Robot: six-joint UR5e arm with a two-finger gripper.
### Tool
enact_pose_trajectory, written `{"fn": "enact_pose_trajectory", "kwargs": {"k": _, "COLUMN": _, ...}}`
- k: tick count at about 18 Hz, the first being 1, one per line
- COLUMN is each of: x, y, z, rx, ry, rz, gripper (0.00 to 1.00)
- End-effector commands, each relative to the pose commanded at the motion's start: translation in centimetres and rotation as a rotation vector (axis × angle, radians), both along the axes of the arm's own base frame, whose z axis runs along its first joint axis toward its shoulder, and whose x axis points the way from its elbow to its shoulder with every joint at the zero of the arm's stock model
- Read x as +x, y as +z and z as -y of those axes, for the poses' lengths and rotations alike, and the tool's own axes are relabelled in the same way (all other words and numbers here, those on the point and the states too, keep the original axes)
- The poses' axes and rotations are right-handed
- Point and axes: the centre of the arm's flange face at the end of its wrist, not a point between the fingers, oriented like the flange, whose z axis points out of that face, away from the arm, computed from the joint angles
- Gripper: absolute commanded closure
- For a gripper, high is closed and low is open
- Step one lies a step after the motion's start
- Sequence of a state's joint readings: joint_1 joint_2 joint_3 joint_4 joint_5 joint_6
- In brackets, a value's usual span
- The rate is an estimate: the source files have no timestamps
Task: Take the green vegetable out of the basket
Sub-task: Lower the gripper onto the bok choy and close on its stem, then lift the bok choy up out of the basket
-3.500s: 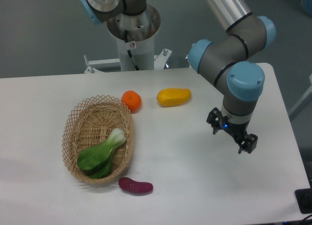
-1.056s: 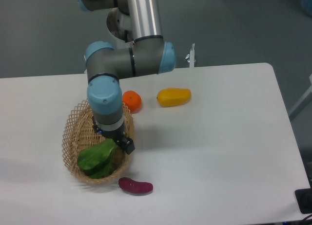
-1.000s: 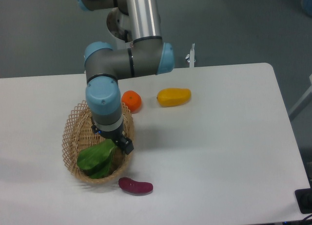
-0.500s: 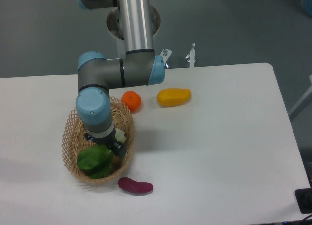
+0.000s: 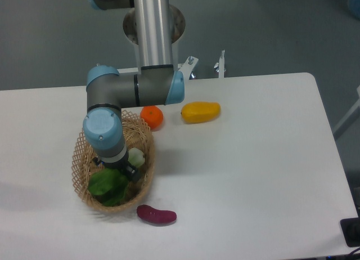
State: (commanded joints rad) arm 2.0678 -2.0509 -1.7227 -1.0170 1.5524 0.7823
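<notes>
Arm's parked right over the basket [image 5: 84, 158], blocking the view

The gripper [image 5: 115, 169] sits low on the green vegetable [image 5: 109, 184], further left than half a second ago; wrist hides the fingers, can't tell if they're clamped.

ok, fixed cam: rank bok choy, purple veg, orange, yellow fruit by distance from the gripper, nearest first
1. Bok choy: in the basket, right at the gripper.
2. Purple vegetable: on the table, front right of it.
3. Orange: behind the basket.
4. Yellow fruit: farthest, back right.

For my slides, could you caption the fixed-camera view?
Gripper lowered over the bok choy in the wicker basket.
</notes>
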Motion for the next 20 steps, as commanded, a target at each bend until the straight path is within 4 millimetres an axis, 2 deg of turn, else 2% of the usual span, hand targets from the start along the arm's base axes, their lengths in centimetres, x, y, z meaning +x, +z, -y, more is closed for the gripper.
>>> {"fn": "enact_pose_trajectory", "kwargs": {"k": 4, "x": 0.0, "y": 0.0, "z": 0.0, "rx": 0.001, "ry": 0.002, "rz": 0.001, "gripper": 0.82}}
{"fn": "enact_pose_trajectory", "kwargs": {"k": 5, "x": 0.1, "y": 0.6, "z": 0.0, "rx": 0.010, "ry": 0.000, "rz": 0.000, "gripper": 0.94}}
{"fn": "enact_pose_trajectory", "kwargs": {"k": 6, "x": 0.1, "y": 0.9, "z": 0.0, "rx": 0.015, "ry": -0.001, "rz": -0.001, "gripper": 1.00}}
{"fn": "enact_pose_trajectory", "kwargs": {"k": 9, "x": -0.1, "y": 2.7, "z": 0.2, "rx": 0.038, "ry": 0.001, "rz": -0.005, "gripper": 1.00}}
{"fn": "enact_pose_trajectory", "kwargs": {"k": 12, "x": -1.4, "y": 5.2, "z": 0.5, "rx": 0.082, "ry": 0.027, "rz": -0.004, "gripper": 1.00}}
{"fn": "enact_pose_trajectory", "kwargs": {"k": 15, "x": -4.0, "y": 7.6, "z": 1.2, "rx": 0.148, "ry": 0.080, "rz": 0.026, "gripper": 1.00}}
{"fn": "enact_pose_trajectory", "kwargs": {"k": 18, "x": -6.9, "y": 8.8, "z": 1.8, "rx": 0.177, "ry": 0.128, "rz": 0.027, "gripper": 1.00}}
{"fn": "enact_pose_trajectory", "kwargs": {"k": 20, "x": -9.3, "y": 10.7, "z": 2.7, "rx": 0.199, "ry": 0.163, "rz": 0.009, "gripper": 1.00}}
